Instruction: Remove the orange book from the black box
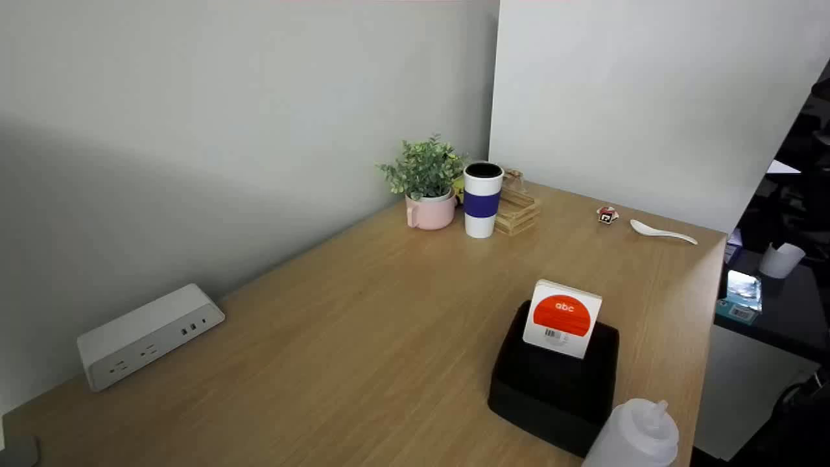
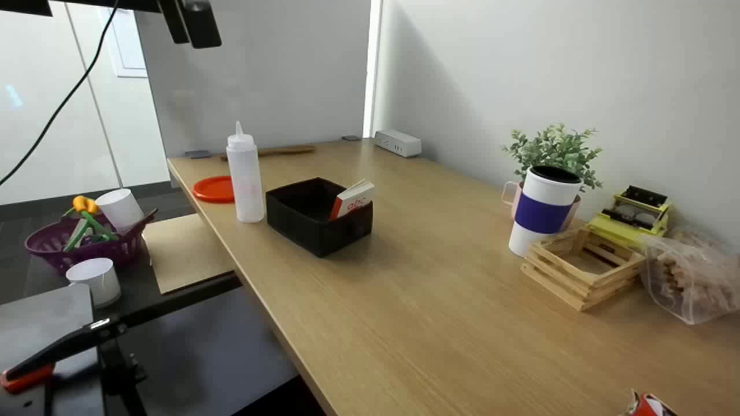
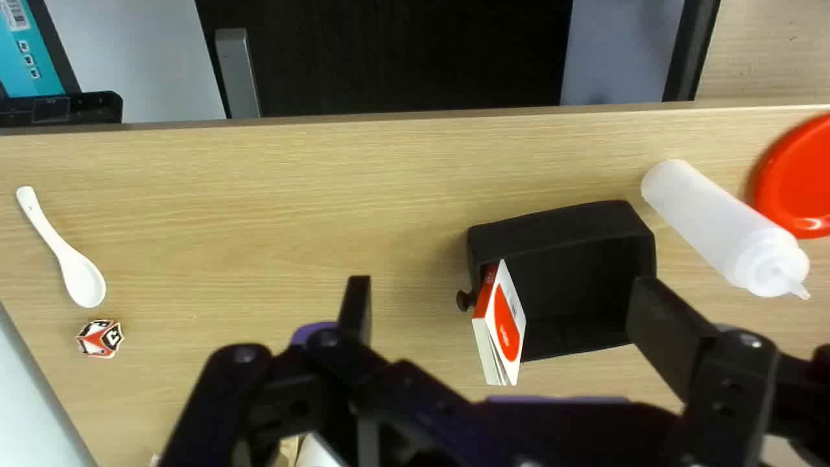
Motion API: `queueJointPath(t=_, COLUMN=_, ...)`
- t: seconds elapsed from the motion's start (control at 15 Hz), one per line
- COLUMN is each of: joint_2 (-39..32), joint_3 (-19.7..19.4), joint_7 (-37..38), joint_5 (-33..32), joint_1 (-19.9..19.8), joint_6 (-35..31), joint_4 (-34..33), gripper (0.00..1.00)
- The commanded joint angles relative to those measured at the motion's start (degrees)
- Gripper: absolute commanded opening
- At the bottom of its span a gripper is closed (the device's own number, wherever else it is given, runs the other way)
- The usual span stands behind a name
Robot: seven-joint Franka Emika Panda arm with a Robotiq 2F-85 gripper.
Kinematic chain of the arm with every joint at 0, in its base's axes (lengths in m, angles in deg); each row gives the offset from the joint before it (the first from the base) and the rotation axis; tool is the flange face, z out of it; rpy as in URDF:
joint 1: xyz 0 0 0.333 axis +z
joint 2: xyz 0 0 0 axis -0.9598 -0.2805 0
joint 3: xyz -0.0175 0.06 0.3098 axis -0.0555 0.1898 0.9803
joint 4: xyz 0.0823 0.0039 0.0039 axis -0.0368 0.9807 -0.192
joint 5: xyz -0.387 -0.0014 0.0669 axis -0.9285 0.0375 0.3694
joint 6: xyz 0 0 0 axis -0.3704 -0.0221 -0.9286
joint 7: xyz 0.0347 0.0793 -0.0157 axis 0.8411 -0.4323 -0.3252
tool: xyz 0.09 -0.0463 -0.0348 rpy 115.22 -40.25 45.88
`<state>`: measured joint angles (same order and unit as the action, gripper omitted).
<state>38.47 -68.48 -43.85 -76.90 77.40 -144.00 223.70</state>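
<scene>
The orange book (image 1: pixel 563 318) is a small white square booklet with an orange-red patch. It stands tilted inside the black box (image 1: pixel 538 415), against one end wall, with its upper part above the rim. The book (image 2: pixel 354 198) and the open-topped box (image 2: pixel 295 231) also show in an exterior view. In the wrist view, the book (image 3: pixel 506 324) leans at the end of the box (image 3: pixel 557 230) that has a small dark knob. My gripper (image 3: pixel 500 283) is open and empty, its fingers wide apart. It is above the table, with the book in view between the fingers and not touched.
A clear squeeze bottle (image 3: pixel 720 227) stands close beside the box, near a red plate (image 3: pixel 801 178). A lidded cup (image 1: pixel 483 201), potted plant (image 1: pixel 425 172) and wooden crate (image 2: pixel 584 268) stand along the wall. A white spoon (image 3: pixel 61 250) and power strip (image 1: pixel 152 337) lie farther off.
</scene>
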Motion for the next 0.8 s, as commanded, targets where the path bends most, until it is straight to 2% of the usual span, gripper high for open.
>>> queueJointPath(t=0.0, joint_2=0.0, joint_3=0.0, joint_7=0.0, joint_5=0.0, joint_1=0.0, joint_6=0.2, joint_4=-0.1, gripper=1.00)
queueJointPath(t=0.33, joint_2=0.0, joint_3=0.0, joint_7=0.0, joint_5=0.0, joint_1=0.0, joint_6=0.2, joint_4=-0.1, gripper=1.00)
queueJointPath(t=0.53, joint_2=2.2, joint_3=0.8, joint_7=-1.5, joint_5=-2.9, joint_1=-0.2, joint_6=-5.8, joint_4=1.4, gripper=1.00)
queueJointPath(t=0.73, joint_2=1.3, joint_3=0.0, joint_7=-1.6, joint_5=-2.7, joint_1=0.1, joint_6=-4.6, joint_4=-1.1, gripper=1.00)
